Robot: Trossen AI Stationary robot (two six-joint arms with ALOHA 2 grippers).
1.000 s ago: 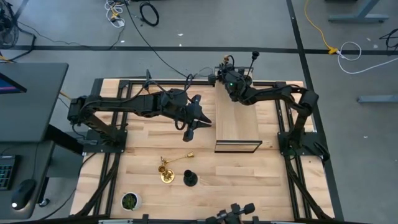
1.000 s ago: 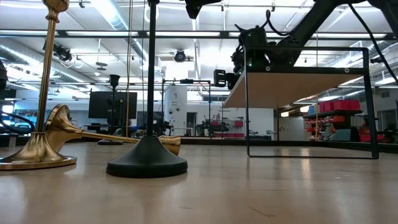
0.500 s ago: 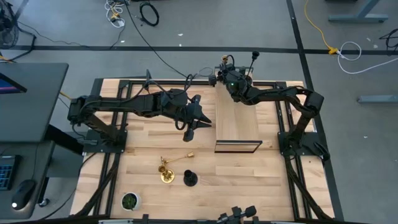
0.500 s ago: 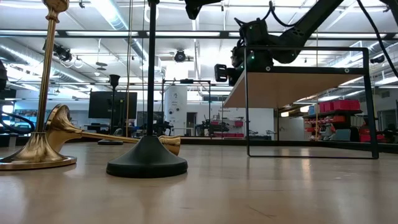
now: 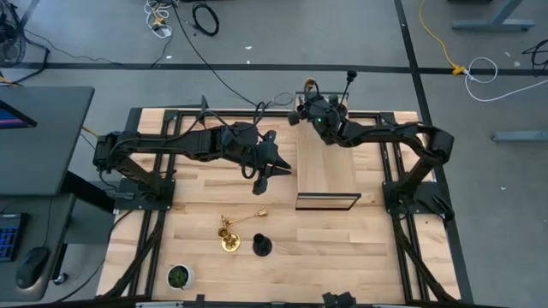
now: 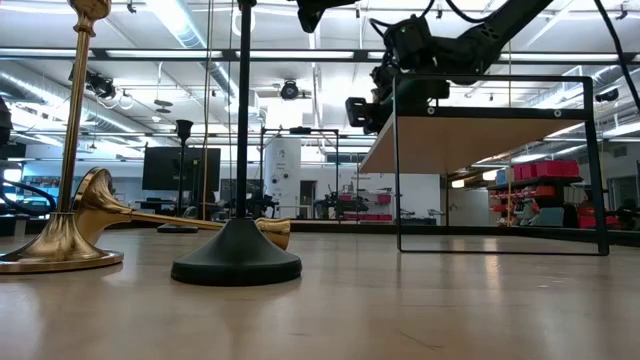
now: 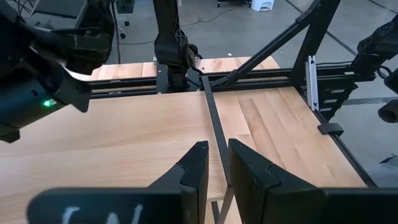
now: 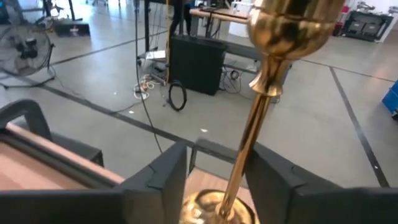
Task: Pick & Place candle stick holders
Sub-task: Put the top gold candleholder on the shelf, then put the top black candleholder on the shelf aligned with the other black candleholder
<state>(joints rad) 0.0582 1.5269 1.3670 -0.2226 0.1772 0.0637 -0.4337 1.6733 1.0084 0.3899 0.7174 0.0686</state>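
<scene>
Standing on the raised wooden shelf (image 5: 326,162), at its far end, one gold candlestick (image 8: 264,99) rises between the parted fingers of the right gripper (image 5: 306,106), which grips nothing. Two more gold candlesticks (image 5: 228,233), one toppled, and two black candlesticks (image 5: 261,246) share the wooden table (image 5: 205,218) with a green plant pot (image 5: 178,276). The left gripper (image 7: 214,171) hovers mid-table, nearly closed and empty. Grey floor surrounds the table.
</scene>
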